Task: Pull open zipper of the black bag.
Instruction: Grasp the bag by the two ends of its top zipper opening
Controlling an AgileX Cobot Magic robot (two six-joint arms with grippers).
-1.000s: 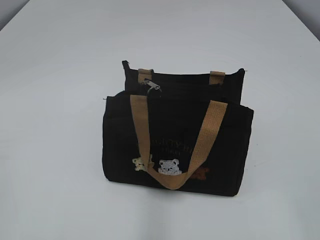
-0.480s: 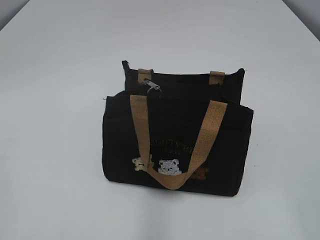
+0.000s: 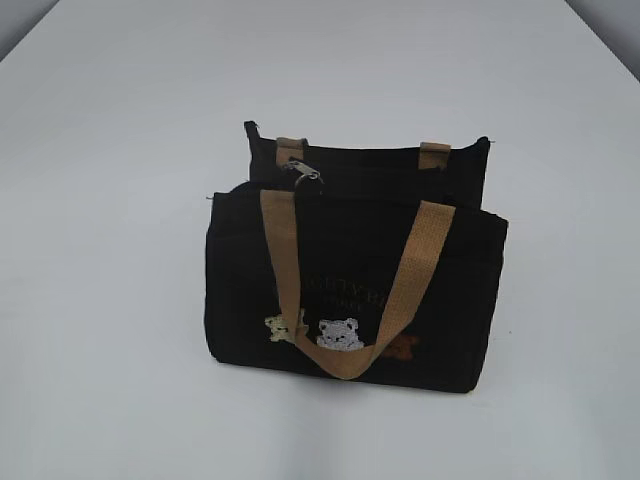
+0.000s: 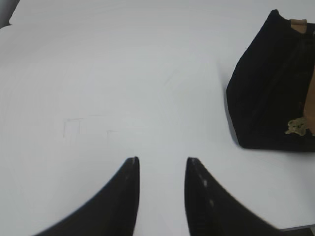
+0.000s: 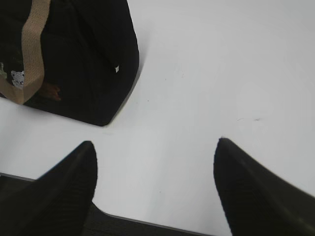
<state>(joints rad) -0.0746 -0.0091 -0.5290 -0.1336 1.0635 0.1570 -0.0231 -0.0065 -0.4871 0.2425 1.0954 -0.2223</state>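
Black bag (image 3: 355,280): one, boxy fabric tote, stood upright on the white table (image 3: 100,250), near the centre of the exterior view. Front face carried small embroidered bears (image 3: 338,334) low down, at about 6 o'clock on the panel, with faint lettering above them. Front tan handle (image 3: 350,290) hung down over that face in a loop; the stubs of the rear handle (image 3: 433,156) showed at the back edge.

Zipper (image 3: 302,171): silver metal pull, sat on the bag's top at roughly 11 o'clock from the bag's centre, close to the left end of the track.

Left gripper (image 4: 161,164): jaws parted by a narrow gap, empty, hung over bare table. The bag lay at its 2 o'clock, well apart.

Right gripper (image 5: 155,152): jaws spread wide, empty, over bare table. The bag's corner lay at its 10 o'clock, apart from both fingers.

Neither gripper appeared in the exterior view.
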